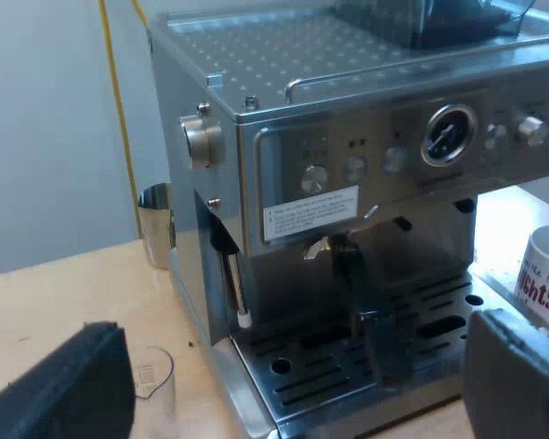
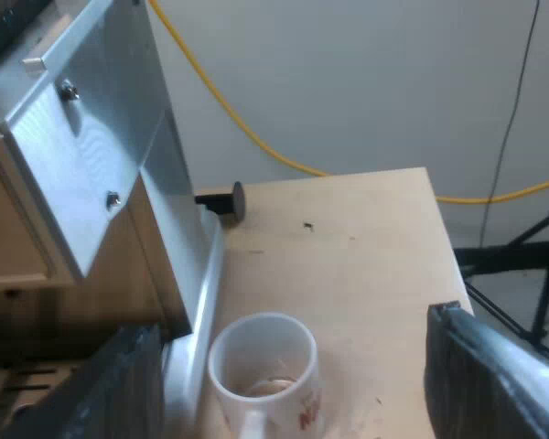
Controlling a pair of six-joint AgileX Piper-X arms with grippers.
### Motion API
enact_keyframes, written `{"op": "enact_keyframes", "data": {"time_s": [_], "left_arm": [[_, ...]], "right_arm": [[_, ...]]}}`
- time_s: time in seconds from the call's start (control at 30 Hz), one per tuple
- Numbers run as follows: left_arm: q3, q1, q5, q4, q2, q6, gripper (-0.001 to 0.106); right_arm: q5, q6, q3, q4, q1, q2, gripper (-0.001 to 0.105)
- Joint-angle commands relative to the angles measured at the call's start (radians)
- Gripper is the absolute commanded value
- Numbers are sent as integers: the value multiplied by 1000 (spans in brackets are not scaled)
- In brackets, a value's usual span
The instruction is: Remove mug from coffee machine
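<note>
**Right gripper has let go of the mug — already set down beside the machine**

The mug, white with red lettering, stands upright on the wooden table. It is just beside the base of the espresso machine rather than on its drip tray. I cannot tell whether it touches the base. From the right gripper it sits dead ahead at twelve o'clock, between the lines of the two fingers, with its handle turned back toward six o'clock. The jaws are spread wide, holding nothing, and hang above the rim.

The left gripper faces the machine's front at twelve o'clock, jaws likewise spread and empty. The holder's dark handle juts out over the drip tray. A measuring glass stands on the table at about seven o'clock, and the mug shows at about three o'clock, past the tray's edge.

By my reading this is the retreat step — the mug is already off the machine and released. The next move calls for drawing the right gripper back, away from the mug, minding the finger nearest the machine's base, where room looks tight. The mug stays where it stands.
</note>
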Motion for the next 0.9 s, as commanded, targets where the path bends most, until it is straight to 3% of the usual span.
{"op": "enact_keyframes", "data": {"time_s": [0.03, 0.13, 0.3, 0.33, 0.43, 0.6, 0.73, 0.9], "left_arm": [[-7, 0, -19, 44, -53, 2, 87], [-7, 0, -70, 106, -111, 2, 87], [-7, 0, -101, 141, -149, 2, 87], [-7, 0, -174, 193, -216, 2, 87], [-7, 0, -202, 237, -257, 2, 87], [-12, 0, -244, 357, -262, -7, 87], [-12, 0, -316, 374, -262, -7, 87], [-10, 0, -349, 372, -262, -7, 87]], "right_arm": [[53, -12, 65, 0, -4, -89, 62], [93, -12, 107, 0, -4, -151, 62], [137, -12, 179, 0, -4, -267, 62], [144, -12, 195, 0, -4, -295, 62], [147, -12, 222, 0, -4, -350, 62], [213, -12, 255, 31, -2, -406, 62], [221, -12, 272, 46, -1, -406, 62], [204, -12, 293, 49, -1, -406, 62]]}}
